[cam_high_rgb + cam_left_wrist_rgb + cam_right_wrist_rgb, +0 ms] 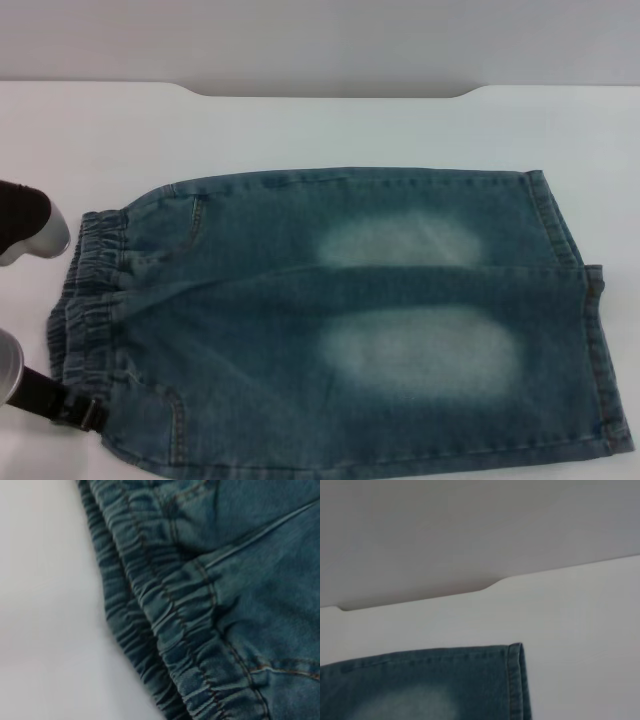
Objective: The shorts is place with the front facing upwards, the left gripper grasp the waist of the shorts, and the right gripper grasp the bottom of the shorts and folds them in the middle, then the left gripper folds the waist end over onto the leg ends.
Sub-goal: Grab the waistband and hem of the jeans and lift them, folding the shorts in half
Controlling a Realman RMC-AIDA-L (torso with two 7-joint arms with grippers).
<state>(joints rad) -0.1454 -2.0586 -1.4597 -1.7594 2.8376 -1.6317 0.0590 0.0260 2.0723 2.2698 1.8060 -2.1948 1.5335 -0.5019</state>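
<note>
White table [330,130] filled most of the scene, smooth and matte, no marks on it. Far edge had rounded corners and a shallow notch cut along the middle. Behind it stood a plain grey wall [320,40], flat, nothing hanging on it. Right wrist view showed the same table edge [490,586] with the notch step, grey wall above. Light was soft and even, slightly brighter on the tabletop than the wall, only faint shadow under the table edge. Floor couldn't be seen.
</note>
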